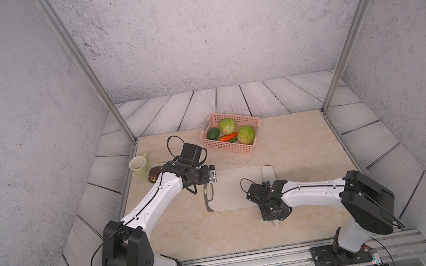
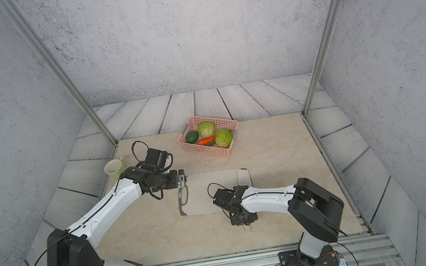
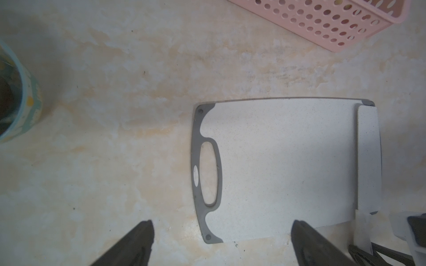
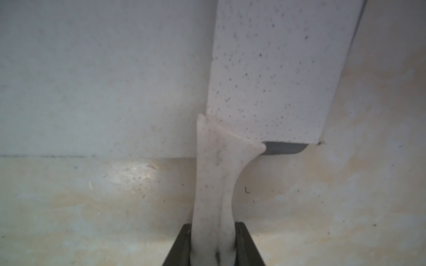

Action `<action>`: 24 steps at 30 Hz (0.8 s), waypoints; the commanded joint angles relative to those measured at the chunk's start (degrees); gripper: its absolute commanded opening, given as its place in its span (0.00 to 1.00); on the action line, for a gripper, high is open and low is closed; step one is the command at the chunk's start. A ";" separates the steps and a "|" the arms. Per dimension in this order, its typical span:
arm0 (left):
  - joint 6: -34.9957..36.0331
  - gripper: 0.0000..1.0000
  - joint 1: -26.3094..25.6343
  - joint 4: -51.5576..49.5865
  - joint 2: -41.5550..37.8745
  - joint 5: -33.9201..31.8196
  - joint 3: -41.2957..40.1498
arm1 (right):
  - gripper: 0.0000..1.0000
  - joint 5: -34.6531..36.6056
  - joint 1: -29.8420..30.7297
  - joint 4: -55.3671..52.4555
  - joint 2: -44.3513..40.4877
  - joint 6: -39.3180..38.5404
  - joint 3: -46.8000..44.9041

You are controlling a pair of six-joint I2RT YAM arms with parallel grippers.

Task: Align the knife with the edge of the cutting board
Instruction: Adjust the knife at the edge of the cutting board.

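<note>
Knife, item one, top views: I am reading the broad pale blade as lying flat on the cutting board, at the end away from the oval cutout, with the handle sticking out over the table toward the rig. The right gripper is sitting over that handle. The left gripper is hovering by the cutout end, carrying nothing. Both top views are agreeing on this; the blade is running beside the board's short edge.

Left wrist view: the left gripper is showing its fingers spread wide, touching nothing. The knife is lying almost parallel to the board's far short edge, with a thin dark line of rim showing outside the blade.

Right wrist view: the right gripper is clamping the cream handle of the knife. The blade is lying on the board.

Progress, my judgement: alignment is looking nearly finished; remaining are a small trim, if any, and letting go.
</note>
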 commanded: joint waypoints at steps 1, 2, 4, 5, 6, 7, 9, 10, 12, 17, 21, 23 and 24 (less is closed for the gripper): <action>0.60 0.98 -0.35 -1.17 0.40 -0.74 1.47 | 0.29 1.33 -0.42 -0.70 -1.18 -0.38 -0.29; 0.59 0.98 -0.37 -1.17 0.43 -0.74 1.41 | 0.29 1.32 -0.39 -0.69 -1.17 -0.40 -0.29; 0.62 0.98 -0.41 -1.17 0.43 -0.79 1.47 | 0.29 1.29 -0.48 -0.61 -1.22 -0.49 -0.21; 0.59 0.98 -0.45 -1.17 0.43 -0.83 1.49 | 0.29 1.33 -0.49 -0.60 -1.25 -0.49 -0.22; 0.60 0.98 -0.46 -1.17 0.43 -0.83 1.47 | 0.29 1.32 -0.52 -0.60 -1.23 -0.58 -0.27; 0.63 0.98 -0.46 -1.17 0.39 -0.83 1.46 | 0.29 1.31 -0.61 -0.60 -1.17 -0.58 -0.16; 0.60 0.98 -0.45 -1.17 0.40 -0.91 1.47 | 0.29 1.31 -0.64 -0.52 -1.09 -0.66 -0.21; 0.60 0.98 -0.46 -1.16 0.38 -0.92 1.49 | 0.29 1.36 -0.64 -0.52 -1.08 -0.66 -0.20; 0.60 0.98 -0.48 -1.18 0.42 -0.92 1.47 | 0.29 1.48 -0.66 -0.60 -1.07 -0.75 -0.20; 0.68 0.98 -0.52 -1.25 0.33 -1.01 1.47 | 0.29 1.33 -0.79 -0.53 -1.03 -0.82 0.02; 0.69 0.98 -0.55 -1.21 0.34 -1.01 1.47 | 0.29 1.22 -0.81 -0.52 -0.85 -0.92 0.19; 0.70 0.98 -0.50 -1.26 0.31 -1.01 1.49 | 0.29 1.31 -0.74 -0.53 -0.68 -1.06 0.32; 0.75 0.98 -0.53 -1.26 0.26 -1.01 1.47 | 0.29 1.36 -0.86 -0.52 -0.63 -1.02 0.37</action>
